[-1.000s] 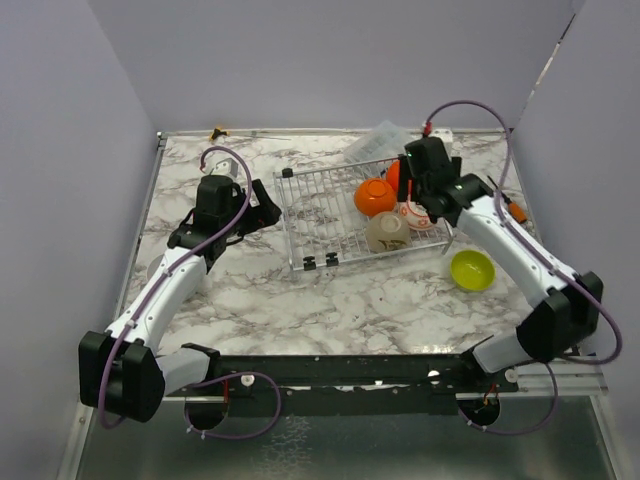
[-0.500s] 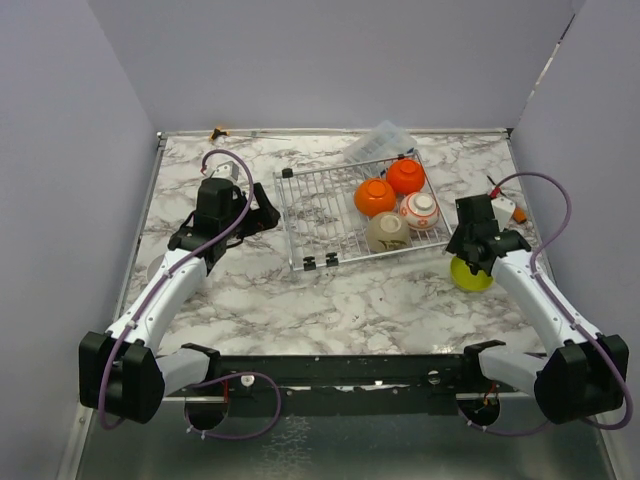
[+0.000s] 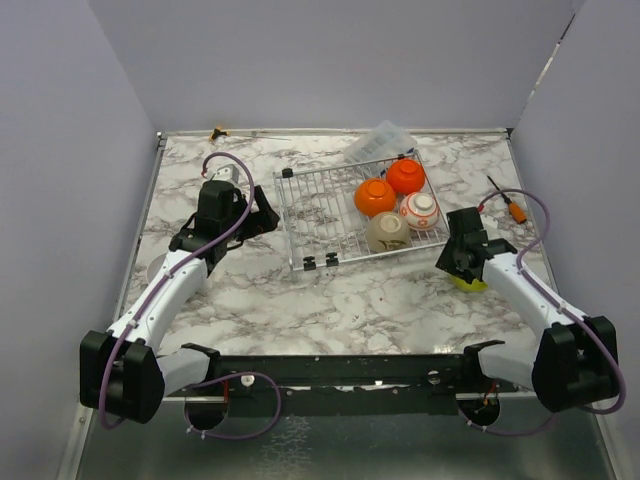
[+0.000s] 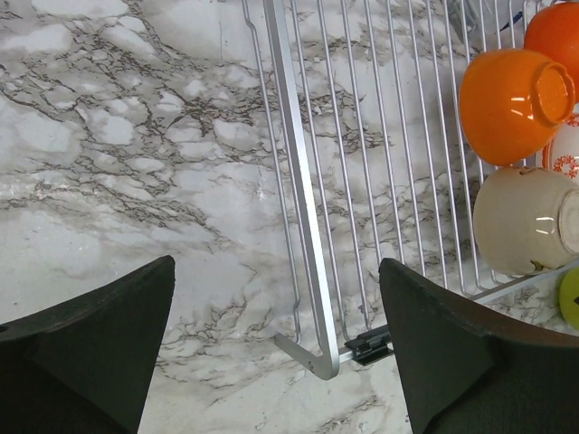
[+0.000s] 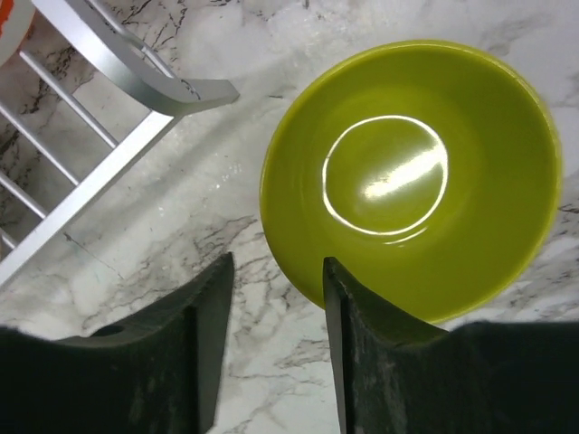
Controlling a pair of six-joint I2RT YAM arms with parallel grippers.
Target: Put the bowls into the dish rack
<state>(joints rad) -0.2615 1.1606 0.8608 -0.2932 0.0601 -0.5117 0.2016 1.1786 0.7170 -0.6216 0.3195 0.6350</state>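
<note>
right jaws shifted, narrow astride rim of glossy lime bowl (image 5: 407,172) | left jaws wide beside wire rack (image 4: 303,208)

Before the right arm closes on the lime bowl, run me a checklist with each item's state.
1. Right pincer open: ok.
2. Lime bowl rim between its fingers: ok.
3. Fingers touching the rim: cannot tell.
4. Bowl upright, apart from the dish rack: ok.
5. Free space in the rack's left half: ok.
6. Left pincer open, empty, far from the bowl: ok.
</note>
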